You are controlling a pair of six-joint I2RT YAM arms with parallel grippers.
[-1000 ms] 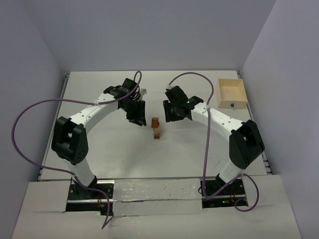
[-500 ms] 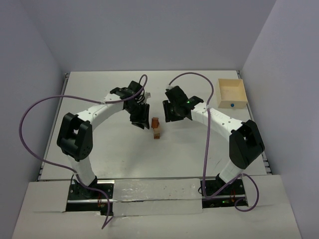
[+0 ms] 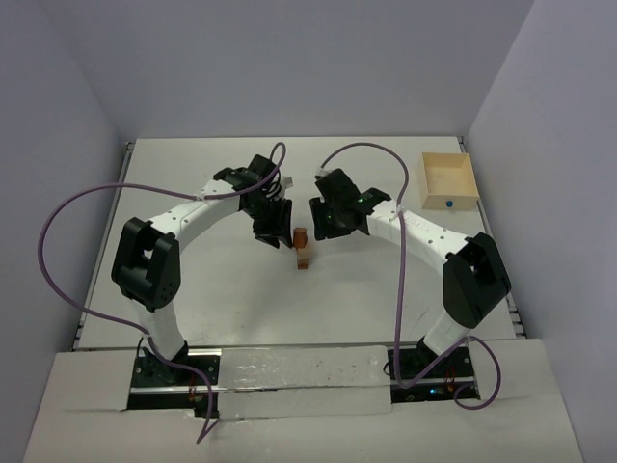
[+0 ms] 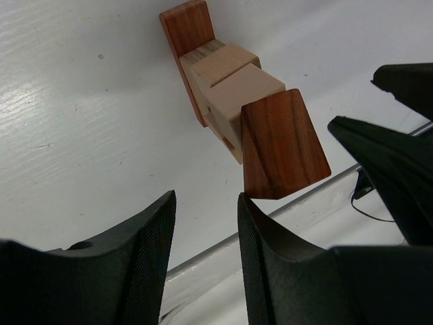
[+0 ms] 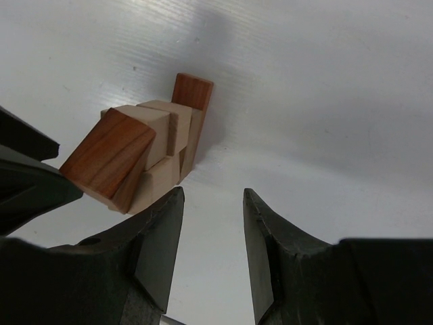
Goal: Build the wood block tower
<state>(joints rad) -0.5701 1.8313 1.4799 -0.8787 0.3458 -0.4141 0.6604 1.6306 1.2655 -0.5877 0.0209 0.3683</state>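
Observation:
The wood block tower (image 3: 303, 247) stands mid-table between both grippers. In the left wrist view the tower (image 4: 233, 84) is tan cubes with a reddish-brown wedge (image 4: 283, 143) on top and a reddish-brown bar (image 4: 188, 27) at its base. The right wrist view shows the same tower (image 5: 159, 145), wedge (image 5: 108, 159) and bar (image 5: 191, 91). My left gripper (image 3: 277, 233) (image 4: 206, 203) is open just left of the tower, with nothing between its fingers (image 4: 152, 257). On the tower's right, my right gripper (image 3: 324, 224) (image 5: 213, 196) hangs open and empty.
An open light-wood box (image 3: 450, 181) with a small blue dot on its front wall sits at the table's back right. Purple cables loop over both arms. Each gripper's dark fingers show at the edge of the other's wrist view.
My left gripper has edged slightly right toward the tower and its jaws have spread wider. The right gripper has edged slightly left toward the tower. The tower has not moved.

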